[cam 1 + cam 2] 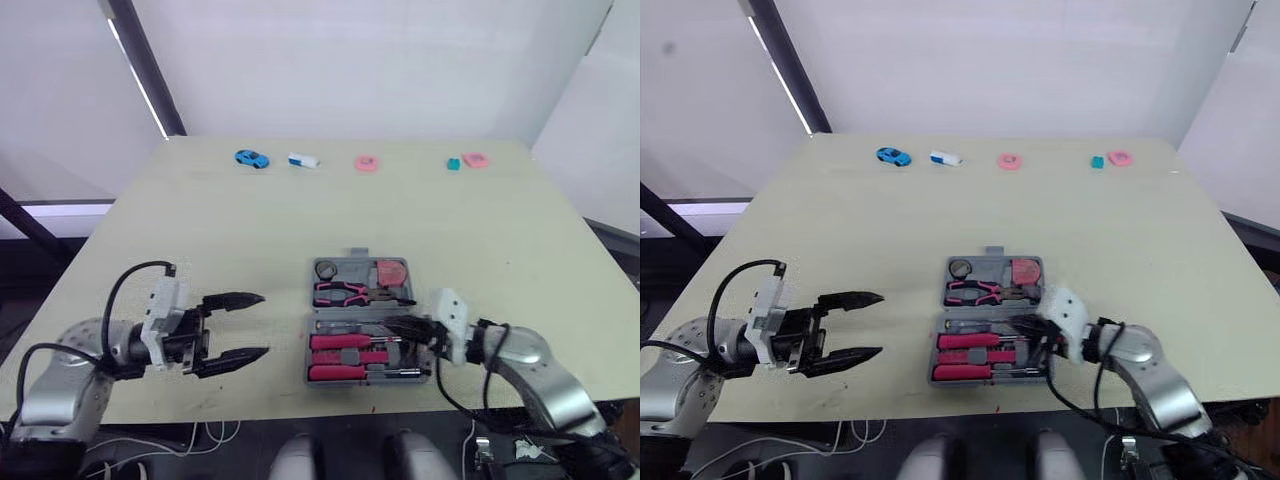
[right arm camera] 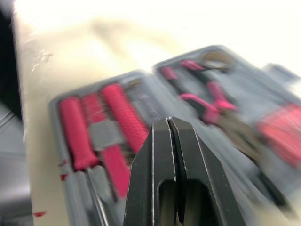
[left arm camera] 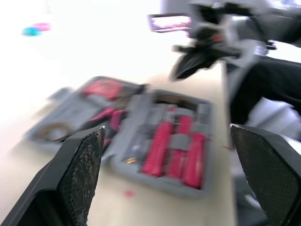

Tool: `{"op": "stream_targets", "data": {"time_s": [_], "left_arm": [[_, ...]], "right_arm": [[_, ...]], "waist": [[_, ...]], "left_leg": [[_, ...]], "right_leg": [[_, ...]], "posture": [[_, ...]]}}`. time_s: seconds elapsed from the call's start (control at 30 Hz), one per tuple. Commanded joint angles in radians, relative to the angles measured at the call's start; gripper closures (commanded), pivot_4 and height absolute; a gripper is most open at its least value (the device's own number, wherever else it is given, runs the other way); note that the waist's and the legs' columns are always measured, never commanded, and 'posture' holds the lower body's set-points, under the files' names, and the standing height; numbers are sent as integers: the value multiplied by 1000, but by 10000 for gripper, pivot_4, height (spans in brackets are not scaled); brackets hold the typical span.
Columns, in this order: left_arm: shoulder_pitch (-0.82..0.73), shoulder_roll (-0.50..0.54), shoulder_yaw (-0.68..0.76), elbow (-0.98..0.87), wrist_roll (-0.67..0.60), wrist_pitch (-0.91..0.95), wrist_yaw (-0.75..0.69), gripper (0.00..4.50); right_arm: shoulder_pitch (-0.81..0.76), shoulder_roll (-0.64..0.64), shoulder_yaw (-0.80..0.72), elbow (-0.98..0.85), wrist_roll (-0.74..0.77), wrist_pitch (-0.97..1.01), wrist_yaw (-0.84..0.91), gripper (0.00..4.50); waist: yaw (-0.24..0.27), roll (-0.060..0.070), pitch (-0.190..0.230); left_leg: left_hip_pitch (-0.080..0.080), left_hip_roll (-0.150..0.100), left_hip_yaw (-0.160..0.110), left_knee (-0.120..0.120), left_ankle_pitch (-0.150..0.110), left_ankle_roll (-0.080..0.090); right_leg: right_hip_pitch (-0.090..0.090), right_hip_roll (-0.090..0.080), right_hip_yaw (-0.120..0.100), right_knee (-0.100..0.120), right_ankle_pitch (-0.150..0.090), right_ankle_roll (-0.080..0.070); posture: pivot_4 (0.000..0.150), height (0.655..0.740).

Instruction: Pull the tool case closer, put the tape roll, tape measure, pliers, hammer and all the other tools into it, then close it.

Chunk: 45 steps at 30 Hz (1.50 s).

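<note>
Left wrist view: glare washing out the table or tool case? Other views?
Left wrist view: far table blown out to white, tool case not washed out. Right wrist view: far table likewise white, tool case fine. Left eye view: table evenly lit, no glare on the tool case.

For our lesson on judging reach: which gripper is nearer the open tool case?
Right. The right gripper is over the right edge of the tool case; the left gripper hangs open to its left, apart.

On the table (image 1: 500,230), the tool case (image 1: 350,318) lies between left hand (image 1: 265,324) and right hand (image 1: 392,324).
</note>
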Motion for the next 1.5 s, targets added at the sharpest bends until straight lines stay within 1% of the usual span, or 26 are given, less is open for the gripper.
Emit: {"op": "stream_targets", "data": {"time_s": [0.03,0.07,0.13,0.2,0.27,0.33,0.37,0.4,0.5,0.63,0.77,0.93,1.17,1.2,1.23,1.27,1.33,1.4,1.47,1.5], "left_arm": [[10,-20,53,31,29,-10,65,0],[11,-33,69,58,46,-27,95,0],[17,-57,102,110,65,-41,148,0],[22,-71,120,133,79,-51,172,0],[29,-96,161,173,77,-50,222,0],[32,-113,196,211,81,-55,267,0],[34,-118,207,221,83,-58,280,0],[36,-122,215,228,83,-61,285,0],[43,-127,232,259,93,-73,297,0],[60,-128,230,283,116,-84,309,0],[50,-128,207,307,148,-99,311,0],[4,-120,143,310,165,-55,270,0],[-96,-133,29,362,220,-69,219,0],[-120,-137,9,375,230,-78,206,0],[-138,-140,-5,387,239,-85,196,6052],[-150,-141,-13,396,245,-91,189,7916],[-187,-142,-44,419,264,-109,163,17400],[-242,-138,-97,455,298,-133,118,24154],[-275,-135,-131,492,327,-154,84,32191],[-293,-136,-143,511,335,-157,72,32191]], "right_arm": [[44,-29,-118,-31,67,-19,-6,44796],[80,-35,-168,-19,77,-35,-13,44796],[158,-43,-271,2,120,-58,-8,39368],[202,-44,-319,2,157,-66,7,31270],[261,-40,-391,-1,188,-75,0,21007],[317,-35,-452,4,210,-89,-5,12200],[342,-33,-476,11,223,-97,-2,11345],[363,-31,-497,19,233,-102,3,3981],[426,-29,-569,70,243,-136,9,911],[447,-28,-630,131,240,-171,-12,911],[436,-40,-616,138,231,-150,-26,911],[361,-81,-518,129,186,-128,-11,911],[172,-146,-359,225,136,-97,48,911],[124,-154,-326,252,117,-94,55,6116],[88,-159,-301,275,103,-94,60,10190],[66,-163,-286,290,94,-95,64,13277],[-3,-169,-224,324,62,-83,87,22293],[-112,-172,-116,381,-13,-76,109,29391],[-181,-161,-59,429,-58,-81,109,37852],[-214,-152,-37,459,-75,-91,108,37852]], "waist": [[-4,0,0],[-3,0,0],[0,0,0],[6,0,0],[7,0,-1],[9,0,-1],[9,0,-1],[10,0,-1],[11,-1,-1],[11,-1,-1],[9,-1,-1],[9,-1,-1],[10,-1,-2],[10,-1,-2],[10,-1,-1],[10,-1,-1],[10,-1,-1],[7,-1,-1],[7,-1,-1],[8,-1,-1]], "left_leg": [[1,0,1,0,0,0],[1,0,1,0,0,0],[4,0,0,0,0,0],[4,0,0,0,0,0],[4,0,1,0,0,0],[4,0,1,0,0,0],[4,0,1,0,0,0],[4,0,1,0,0,0],[4,0,1,0,0,0],[4,0,1,0,0,0],[5,1,2,0,0,0],[9,1,3,0,0,0],[15,1,6,-2,0,0],[15,1,6,-3,0,0],[16,1,6,-4,0,0],[16,0,6,-4,0,0],[16,0,6,-4,0,0],[16,0,6,-4,0,0],[16,0,6,-4,0,0],[16,0,6,-4,0,0]], "right_leg": [[0,0,0,0,0,0],[0,0,0,0,0,0],[3,0,0,1,-2,-3],[3,1,0,1,-2,-3],[3,0,1,1,-2,-3],[3,0,1,1,-2,-3],[3,0,1,1,-2,-3],[3,0,1,1,-2,-3],[3,0,1,0,-2,-3],[3,0,1,0,-2,-4],[3,0,1,1,-2,-4],[6,0,3,1,-2,-4],[11,0,5,0,-2,-4],[11,0,4,0,-2,-4],[12,0,4,-1,-2,-4],[11,0,5,-1,-2,-4],[12,0,5,-1,-2,-4],[12,0,5,-1,-2,-4],[12,1,5,0,-2,-4],[12,1,5,0,-2,-4]], "posture": [[1500,7400],[1500,7400],[1500,7400],[1500,7400],[1500,7400],[1500,7400],[1500,7400],[1500,7400],[1500,7400],[1500,7400],[1500,7400],[1500,7400],[1500,7400],[1500,7400],[1500,7400],[1500,7400],[1500,7400],[1500,7400],[1500,7400],[1500,7400]]}}
